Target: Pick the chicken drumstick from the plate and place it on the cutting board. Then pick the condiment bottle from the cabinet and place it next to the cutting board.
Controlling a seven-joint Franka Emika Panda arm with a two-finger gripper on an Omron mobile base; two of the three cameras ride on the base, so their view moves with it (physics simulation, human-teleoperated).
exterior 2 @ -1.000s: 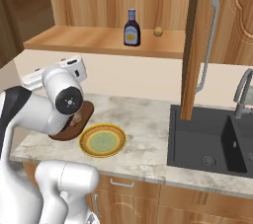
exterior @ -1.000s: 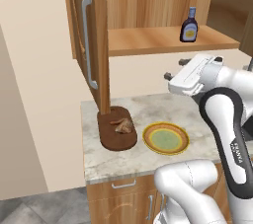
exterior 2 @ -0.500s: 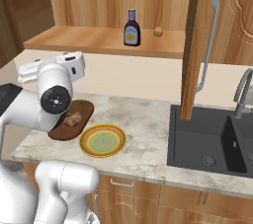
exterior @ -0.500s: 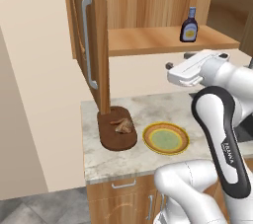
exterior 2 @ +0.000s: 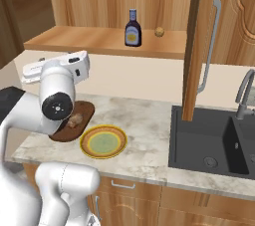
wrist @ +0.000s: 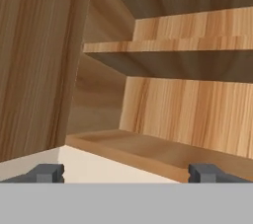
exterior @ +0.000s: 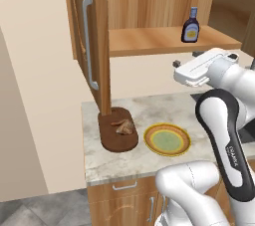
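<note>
Gripper (wrist: 126, 172) wide open, nothing held, facing the cabinet (wrist: 163, 114) shelf; drumstick (exterior: 124, 127) lying on the cutting board (exterior: 118, 131), just left of the plate (exterior: 167, 140); bottle (exterior: 190, 25) upright on the cabinet shelf, above the plate.

Wood-grain cabinet (exterior: 149, 41), marbled counter (exterior: 149, 165)
</note>
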